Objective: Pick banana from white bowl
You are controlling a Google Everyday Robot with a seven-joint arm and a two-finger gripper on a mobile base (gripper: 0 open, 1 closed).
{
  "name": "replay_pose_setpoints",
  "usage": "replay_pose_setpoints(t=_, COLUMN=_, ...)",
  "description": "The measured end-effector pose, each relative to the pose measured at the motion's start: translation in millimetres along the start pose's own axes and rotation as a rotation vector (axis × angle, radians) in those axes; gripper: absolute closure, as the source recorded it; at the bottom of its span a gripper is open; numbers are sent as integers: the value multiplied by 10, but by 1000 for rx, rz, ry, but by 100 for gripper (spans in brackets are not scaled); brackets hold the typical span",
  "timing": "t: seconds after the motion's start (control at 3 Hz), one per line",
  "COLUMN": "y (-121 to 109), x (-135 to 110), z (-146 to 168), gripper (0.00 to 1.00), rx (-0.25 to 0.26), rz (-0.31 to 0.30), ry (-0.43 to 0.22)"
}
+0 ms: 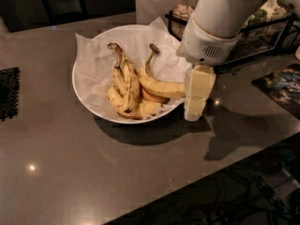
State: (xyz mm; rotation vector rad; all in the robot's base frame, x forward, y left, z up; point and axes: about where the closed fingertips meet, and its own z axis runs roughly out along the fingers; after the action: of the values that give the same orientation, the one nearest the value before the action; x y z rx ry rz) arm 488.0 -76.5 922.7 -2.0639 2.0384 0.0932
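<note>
The white bowl [89, 97], lined with crinkled white paper, sits on the grey counter. In it lies the banana [159, 84], long, curved and yellow, its stem rising to a dark tip near the bowl's middle. To its left lies a bunch of thinner, brown-streaked bananas [125, 86]. My gripper [197, 97] hangs from the white arm just outside the bowl's right rim, right beside the banana's thick end.
A black wire basket [243, 32] with packaged items stands behind the arm at the back right. A colourful mat [281, 86] lies at the right edge. A black mesh object [8, 93] lies at the left edge. The counter's front edge runs diagonally at lower right.
</note>
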Motion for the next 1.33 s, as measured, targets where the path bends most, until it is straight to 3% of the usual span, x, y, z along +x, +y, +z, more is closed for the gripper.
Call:
replay_pose_setpoints(t=0.67, y=-42, x=-499, z=276, gripper=0, rx=-81, rz=-66, ry=43)
replay_pose_setpoints(t=1.0, y=-63, x=-538, z=290, gripper=0, rx=-73, rz=-70, ry=37)
replay_pose_setpoints(t=1.33, y=-64, x=-538, z=290, gripper=17, rx=-72, rz=-70, ry=37)
